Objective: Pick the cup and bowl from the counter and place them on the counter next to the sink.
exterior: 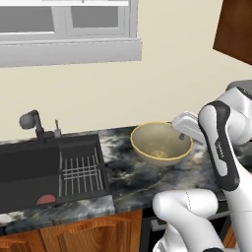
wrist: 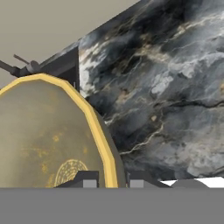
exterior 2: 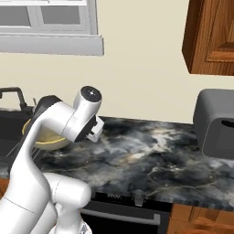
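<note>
The olive-tan bowl point(exterior: 158, 142) with its paler yellow rim sits tilted just over the black marble counter point(exterior: 129, 183), right of the sink point(exterior: 29, 170). My gripper point(wrist: 113, 180) has one fingertip point(wrist: 89, 182) inside the rim and the other outside, shut on the rim at the bowl's right side. In the right base view the bowl point(exterior 2: 45, 138) peeks out behind my forearm. Whether its base touches the counter I cannot tell. The cup is out of view.
The sink holds a wire rack point(exterior: 79, 173) and a small red object point(exterior: 47, 199); a dark faucet point(exterior: 32, 120) stands behind it. A grey appliance point(exterior 2: 216, 123) sits at the counter's far right under a wooden wall cabinet point(exterior 2: 212, 36).
</note>
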